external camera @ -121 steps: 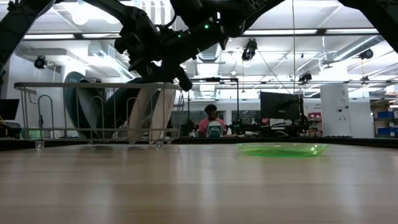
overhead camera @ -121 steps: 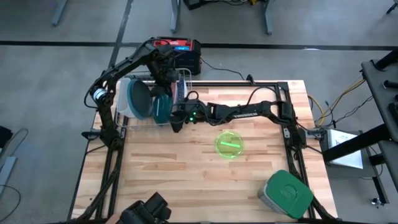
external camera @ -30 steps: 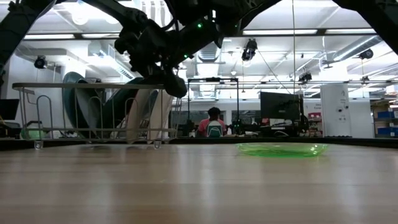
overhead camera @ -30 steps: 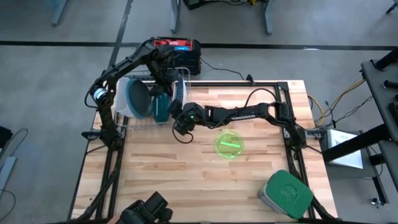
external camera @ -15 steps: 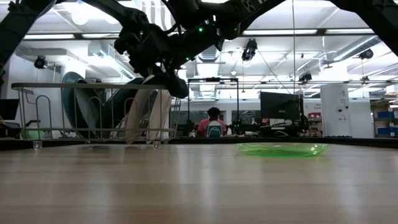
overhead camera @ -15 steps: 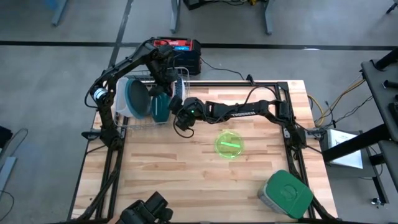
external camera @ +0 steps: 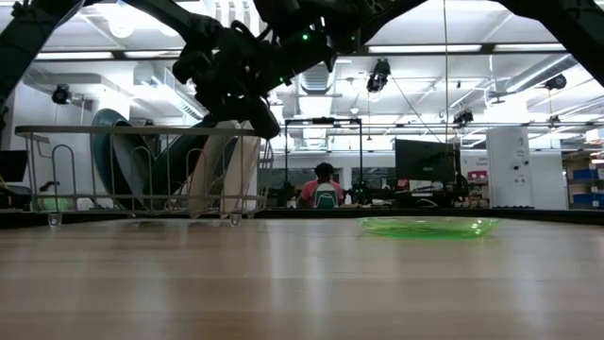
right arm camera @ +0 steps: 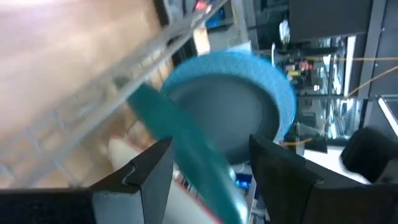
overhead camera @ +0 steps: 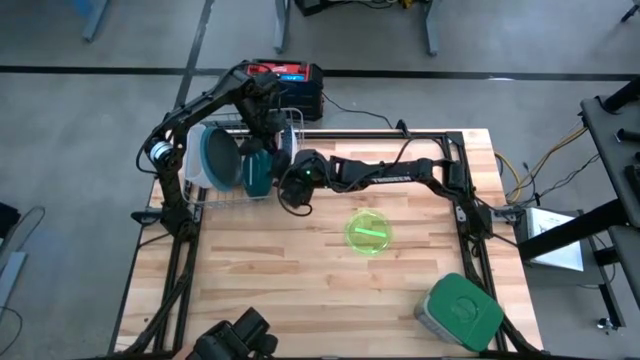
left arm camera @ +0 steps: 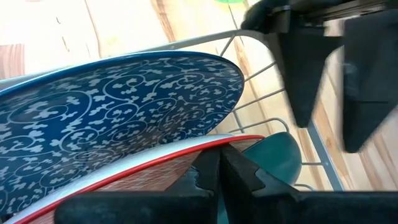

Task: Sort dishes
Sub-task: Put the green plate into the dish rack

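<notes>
Two arms meet at the wire rack [overhead camera: 240, 165] in the upper left of the high view, where several dishes stand on edge: a light blue bowl [overhead camera: 222, 160], a dark teal plate [overhead camera: 258, 172] beside it and a white dish [overhead camera: 289, 140]. The left gripper [overhead camera: 262, 140] sits over these dishes, the right gripper [overhead camera: 288, 190] just beside the rack's right end, and a lime green plate [overhead camera: 368, 231] lies flat on the desk [overhead camera: 300, 290] right of centre, with a green-lidded container [overhead camera: 459, 312] at lower right. In the low view the rack stands at left with both grippers dark above it, the green plate at right of centre, and a person [external camera: 324, 186] far behind. In the left wrist view its fingers [left arm camera: 208, 177] are pressed together, empty, at the rim of a red-edged plate [left arm camera: 155, 171] under a blue patterned plate [left arm camera: 112, 109]. In the right wrist view the fingers [right arm camera: 146, 171] are spread, with the teal plate's edge [right arm camera: 180, 149] between them, in front of the blue bowl.
</notes>
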You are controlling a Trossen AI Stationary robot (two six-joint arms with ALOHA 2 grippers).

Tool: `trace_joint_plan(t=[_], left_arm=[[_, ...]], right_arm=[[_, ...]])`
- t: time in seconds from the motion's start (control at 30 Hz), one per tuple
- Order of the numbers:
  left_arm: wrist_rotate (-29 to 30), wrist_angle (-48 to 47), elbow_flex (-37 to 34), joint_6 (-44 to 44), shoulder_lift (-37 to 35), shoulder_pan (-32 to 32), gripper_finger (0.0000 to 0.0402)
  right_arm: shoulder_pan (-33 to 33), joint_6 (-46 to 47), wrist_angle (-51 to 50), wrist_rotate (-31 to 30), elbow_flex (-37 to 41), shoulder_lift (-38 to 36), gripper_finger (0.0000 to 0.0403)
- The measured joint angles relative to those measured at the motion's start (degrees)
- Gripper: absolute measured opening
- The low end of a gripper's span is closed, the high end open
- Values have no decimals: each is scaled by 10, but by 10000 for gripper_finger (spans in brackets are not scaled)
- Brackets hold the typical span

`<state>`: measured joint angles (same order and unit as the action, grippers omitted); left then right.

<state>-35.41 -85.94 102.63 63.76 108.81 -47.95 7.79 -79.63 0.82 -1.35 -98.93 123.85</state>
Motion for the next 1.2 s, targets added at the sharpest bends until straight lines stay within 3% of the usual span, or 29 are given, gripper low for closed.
trace_joint_plan(t=[0.43,0.7,0.9,1.2], left_arm=[[-1,5,-4,1,0,-1,0],[0,7,-5,1,0,-2,0],[1,8,-5,0,0,-2,0],[2,9,-5,2,0,-3,0]], right_arm=[[0,14,17,39,0,0,199],[-27,193,49,188,-69,2,199],[-65,106,21,93,-90,72,193],[-28,134,-136,50,-139,26,171]])
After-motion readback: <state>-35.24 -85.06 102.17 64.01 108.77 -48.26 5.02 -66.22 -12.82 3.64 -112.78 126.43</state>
